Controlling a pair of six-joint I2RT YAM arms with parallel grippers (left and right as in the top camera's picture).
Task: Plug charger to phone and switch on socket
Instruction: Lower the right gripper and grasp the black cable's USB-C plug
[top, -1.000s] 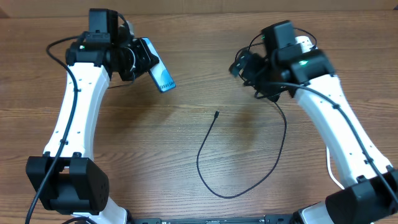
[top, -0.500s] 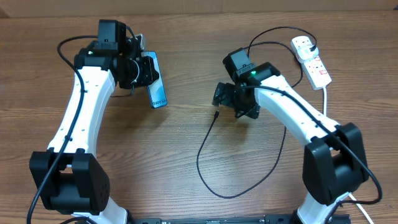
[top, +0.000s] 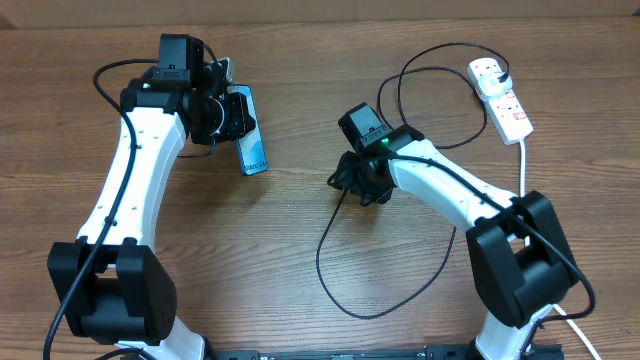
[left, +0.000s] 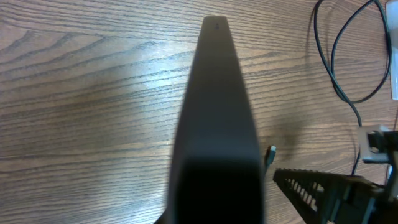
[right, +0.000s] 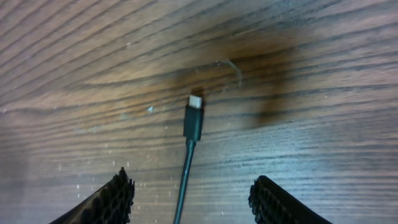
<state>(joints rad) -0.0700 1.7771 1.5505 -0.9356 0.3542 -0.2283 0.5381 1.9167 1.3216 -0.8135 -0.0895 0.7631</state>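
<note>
My left gripper (top: 228, 118) is shut on the phone (top: 250, 135), held just left of the table's centre; its dark back fills the middle of the left wrist view (left: 216, 124). The charger cable (top: 330, 270) loops across the table centre. Its connector tip (right: 194, 118) lies on the wood between the spread fingers of my right gripper (right: 193, 199), which is open just above it in the overhead view (top: 350, 182). The black plug (top: 497, 72) sits in the white socket (top: 508, 105) at the far right.
The socket's thick white cord (top: 526, 180) runs down the right side of the wooden table (top: 250, 250). In the left wrist view the right gripper's finger (left: 323, 193) shows at lower right, near the connector tip (left: 271, 154).
My right arm swung left from near the socket and came down over the cable's connector tip. My left gripper turned the phone and held it steady.
</note>
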